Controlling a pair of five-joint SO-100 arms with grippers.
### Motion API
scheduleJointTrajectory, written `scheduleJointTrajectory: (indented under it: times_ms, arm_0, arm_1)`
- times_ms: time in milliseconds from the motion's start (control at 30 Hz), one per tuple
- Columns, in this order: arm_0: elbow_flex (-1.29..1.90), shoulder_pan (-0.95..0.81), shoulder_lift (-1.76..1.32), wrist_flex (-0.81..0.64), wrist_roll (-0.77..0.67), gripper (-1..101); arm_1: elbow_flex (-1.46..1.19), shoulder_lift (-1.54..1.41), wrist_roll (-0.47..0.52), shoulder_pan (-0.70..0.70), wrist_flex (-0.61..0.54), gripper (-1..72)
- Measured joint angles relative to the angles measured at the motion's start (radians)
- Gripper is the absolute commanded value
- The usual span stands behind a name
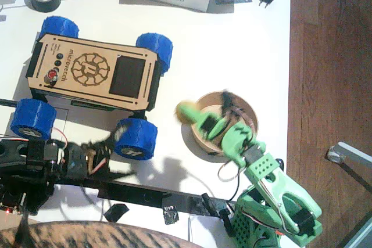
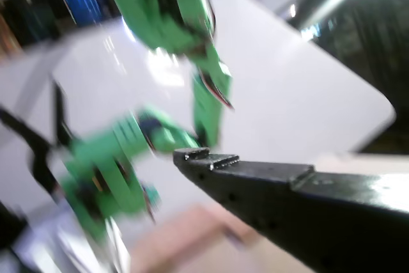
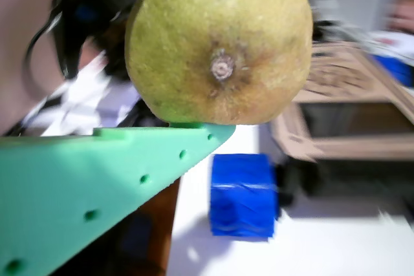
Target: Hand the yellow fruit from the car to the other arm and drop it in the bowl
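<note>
The yellow fruit (image 1: 187, 110) is seen clamped in the green arm's (image 1: 273, 187) right pincer (image 1: 197, 117), held above the left rim of the wooden bowl (image 1: 247, 108) on the white tabletop (image 1: 232, 45). In a wrist view the fruit (image 3: 220, 43) is pressed against a green finger (image 3: 97, 185). The toy car (image 1: 93, 74) is parked to the left. The black arm's (image 1: 46, 161) left pincer (image 1: 113, 140) is blurred beside a blue wheel (image 1: 136, 137); whether it is apart cannot be told.
</note>
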State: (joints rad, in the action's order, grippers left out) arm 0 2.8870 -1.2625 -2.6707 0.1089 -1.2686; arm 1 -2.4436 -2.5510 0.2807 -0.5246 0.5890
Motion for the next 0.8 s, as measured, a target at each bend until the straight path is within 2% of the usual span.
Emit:
scheduleJointTrajectory:
  times_ms: [167,367,433,500,667,800]
  arm_0:
    - [0.000,0.204,0.020,0.132,-0.006,57]
    - [0.000,0.529,0.029,0.422,0.012,53]
    - [0.000,0.635,0.032,0.508,0.057,44]
    - [0.000,0.727,0.032,0.583,0.127,29]
    - [0.000,0.957,0.043,0.723,0.373,1]
    - [0.000,1.141,0.003,0.857,0.557,0]
  arm_1:
    - [0.123,0.135,-0.164,0.135,0.083,-0.1]
    - [0.236,0.345,-0.279,0.265,0.150,-0.1]
    - [0.264,0.414,-0.296,0.308,0.152,-0.1]
    - [0.298,0.483,-0.308,0.341,0.158,-0.1]
    - [0.390,0.692,-0.336,0.385,0.183,-0.1]
    - [0.465,0.833,-0.367,0.397,0.219,-0.1]
